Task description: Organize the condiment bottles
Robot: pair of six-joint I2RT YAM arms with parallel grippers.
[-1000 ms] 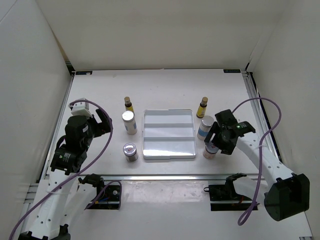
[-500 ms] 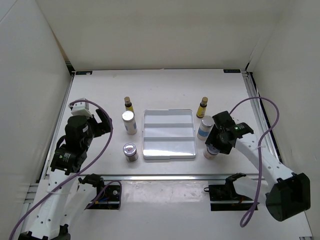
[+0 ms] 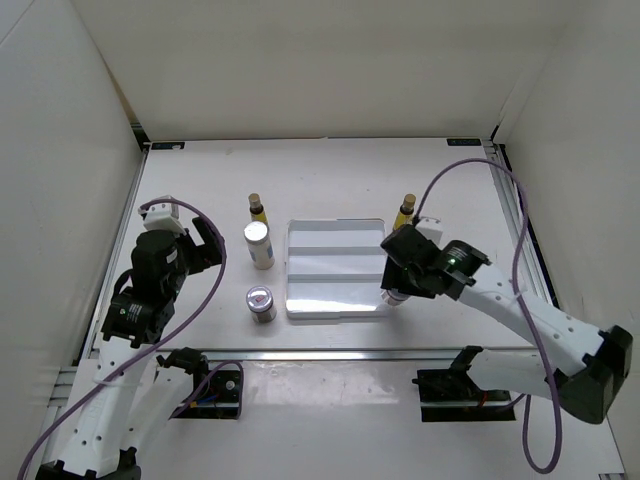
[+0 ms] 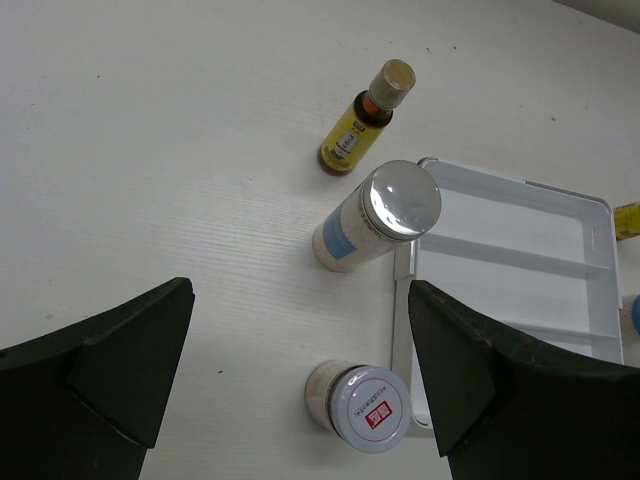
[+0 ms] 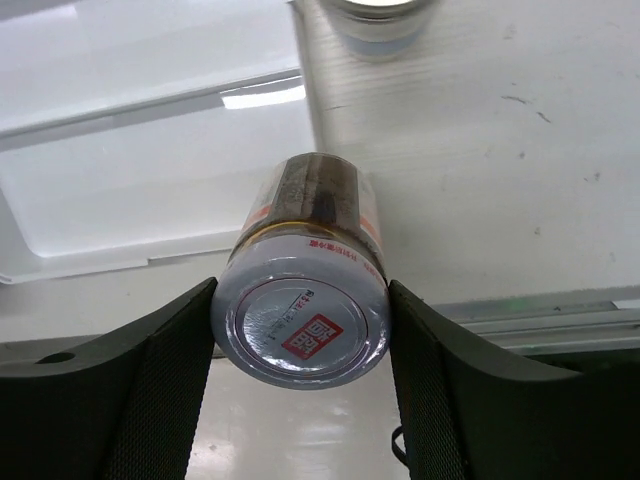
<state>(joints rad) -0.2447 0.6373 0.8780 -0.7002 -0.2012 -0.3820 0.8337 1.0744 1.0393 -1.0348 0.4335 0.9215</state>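
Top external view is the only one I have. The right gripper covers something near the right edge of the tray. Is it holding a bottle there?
Observer: Yes. The right wrist view shows the right gripper shut on a short jar, clamped by its sides.
Operator: Which way does the jar point?
Observer: Its lid, which has a red label, faces the wrist camera, so the base points away from it.
Operator: Is the left gripper holding anything?
Observer: No. In the left wrist view the left gripper is open and holds nothing.
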